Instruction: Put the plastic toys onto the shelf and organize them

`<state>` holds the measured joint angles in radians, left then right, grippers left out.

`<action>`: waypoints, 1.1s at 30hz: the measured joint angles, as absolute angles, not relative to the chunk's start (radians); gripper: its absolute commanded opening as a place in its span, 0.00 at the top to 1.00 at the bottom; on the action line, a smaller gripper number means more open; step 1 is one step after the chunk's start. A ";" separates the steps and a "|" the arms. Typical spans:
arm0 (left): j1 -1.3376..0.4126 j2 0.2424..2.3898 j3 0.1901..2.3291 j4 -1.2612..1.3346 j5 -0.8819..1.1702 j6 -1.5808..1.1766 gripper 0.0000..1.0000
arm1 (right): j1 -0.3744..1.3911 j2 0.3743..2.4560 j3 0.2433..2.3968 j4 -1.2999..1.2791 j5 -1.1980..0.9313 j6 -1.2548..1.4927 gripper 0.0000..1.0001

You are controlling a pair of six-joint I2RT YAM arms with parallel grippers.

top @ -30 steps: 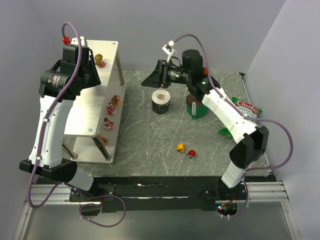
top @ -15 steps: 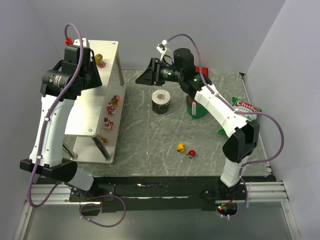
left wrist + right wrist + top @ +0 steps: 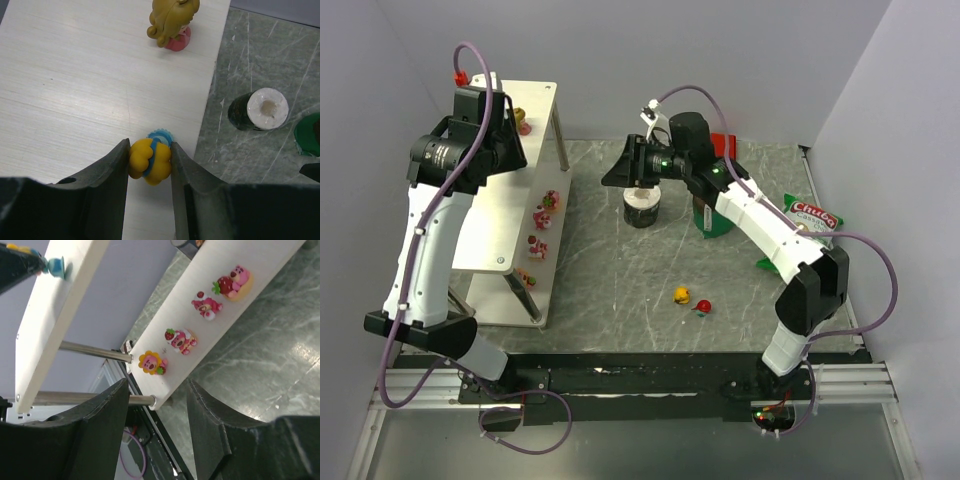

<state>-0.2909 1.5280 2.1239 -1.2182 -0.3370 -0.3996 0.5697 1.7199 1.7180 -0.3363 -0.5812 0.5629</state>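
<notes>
My left gripper (image 3: 149,156) is shut on a small yellow toy with a blue band (image 3: 150,161), held just over the right edge of the shelf's top tier (image 3: 75,75). A blonde figurine in pink (image 3: 172,22) stands farther along that tier. Several pink toys (image 3: 538,243) sit in a row on the lower tier (image 3: 260,257). A yellow toy (image 3: 682,295) and a red toy (image 3: 703,305) lie on the table. My right gripper (image 3: 157,385) is open and empty, in the air above the dark cup and facing the shelf (image 3: 485,225).
A dark cup with a white top (image 3: 642,205) stands mid-table, with a green cup (image 3: 712,215) to its right. A green chip bag (image 3: 810,215) lies at the right edge, and a red block (image 3: 723,143) sits behind the right arm. Grey walls close in the back and sides.
My right arm reached left toward the shelf, then drew back over the dark cup, its jaws widening slightly. My left arm edged farther over the top tier, still gripping the yellow toy.
</notes>
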 measured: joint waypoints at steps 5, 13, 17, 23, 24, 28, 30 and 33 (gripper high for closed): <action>-0.291 1.535 2.131 -1.216 -0.338 -0.396 0.76 | 0.570 1.692 1.694 -0.345 -0.569 0.556 0.43; -0.291 1.535 2.131 -1.216 -0.337 -0.393 0.75 | 0.570 1.691 1.686 -0.345 -0.568 0.557 0.43; -0.291 1.535 2.131 -1.216 -0.337 -0.391 0.78 | 0.570 1.691 1.679 -0.345 -0.568 0.561 0.43; -0.291 1.535 2.131 -1.216 -0.336 -0.386 0.69 | 0.570 1.691 1.679 -0.344 -0.568 0.561 0.42; -0.291 1.535 2.131 -1.216 -0.336 -0.386 0.68 | 0.570 1.691 1.679 -0.344 -0.569 0.561 0.42; -0.291 1.535 2.131 -1.216 -0.336 -0.385 0.67 | 0.570 1.691 1.679 -0.344 -0.569 0.564 0.42; -0.291 1.535 2.131 -1.216 -0.336 -0.382 0.68 | 0.570 1.691 1.679 -0.344 -0.569 0.565 0.42; -0.291 1.535 2.131 -1.216 -0.336 -0.381 0.82 | 0.570 1.691 1.679 -0.344 -0.569 0.568 0.42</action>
<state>-0.2909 1.5349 2.1315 -1.2156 -0.3363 -0.3809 0.5697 1.6909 1.6787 -0.3439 -0.5686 0.5682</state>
